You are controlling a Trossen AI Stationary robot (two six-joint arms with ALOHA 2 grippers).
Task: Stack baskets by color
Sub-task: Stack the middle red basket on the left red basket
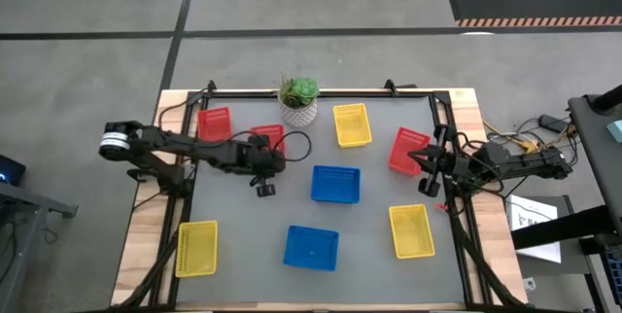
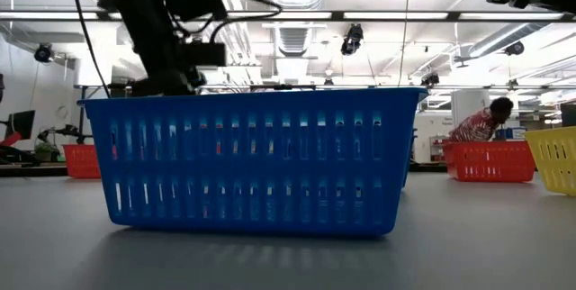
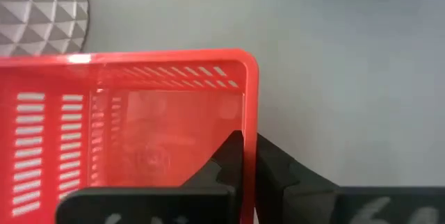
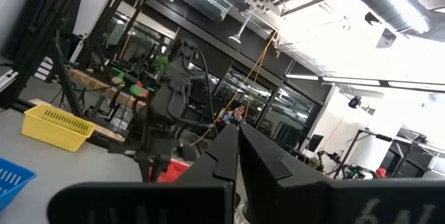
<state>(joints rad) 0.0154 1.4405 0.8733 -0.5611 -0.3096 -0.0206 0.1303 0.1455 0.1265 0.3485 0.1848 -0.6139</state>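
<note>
My left gripper (image 1: 271,155) is shut on a red basket (image 1: 267,136) at the table's far left-centre, beside the potted plant (image 1: 298,99). A second red basket (image 1: 215,123) lies left of it and a third (image 1: 409,151) at the right. Yellow baskets sit at the far centre (image 1: 352,124), near left (image 1: 196,248) and near right (image 1: 411,230). Two blue baskets (image 1: 335,184) (image 1: 311,247) rest on their bases mid-table. My right gripper (image 1: 426,164) waits shut at the right edge, holding nothing. My left gripper holds the red basket by the rim of one side wall (image 3: 249,116), the wall toward the table's near edge. One finger (image 3: 224,160) stands inside the basket and the other (image 3: 278,172) outside. The fingers slant down from the left. Whether the basket's base is off the table does not show.
The plant's white patterned pot (image 3: 38,8) stands close behind the held basket. In the low view a blue basket (image 2: 256,159) fills the foreground and hides most of the table. The table's metal frame (image 1: 442,109) runs along its edges.
</note>
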